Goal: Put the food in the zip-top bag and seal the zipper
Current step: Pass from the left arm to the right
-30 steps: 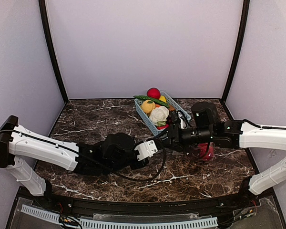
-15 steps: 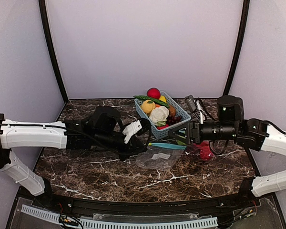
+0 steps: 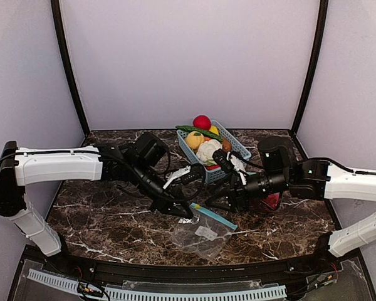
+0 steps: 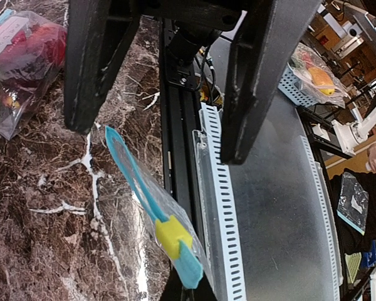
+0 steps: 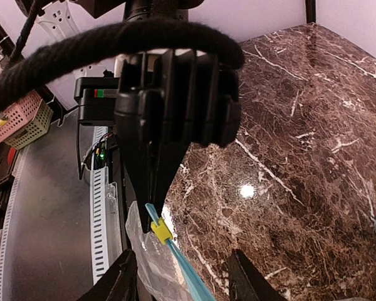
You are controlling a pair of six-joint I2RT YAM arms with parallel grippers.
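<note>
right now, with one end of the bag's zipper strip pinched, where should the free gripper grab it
On the bare blue strip just past the yellow slider, away from the left gripper. It is a thin flat band, so the open right gripper should probably close across its flat faces from the free end.

A light-blue lattice basket (image 3: 238,148) stands on the marble table (image 3: 100,216).

High rear overview, two close opposed wrist views, sharing zipper (image 4: 141,188)
</note>
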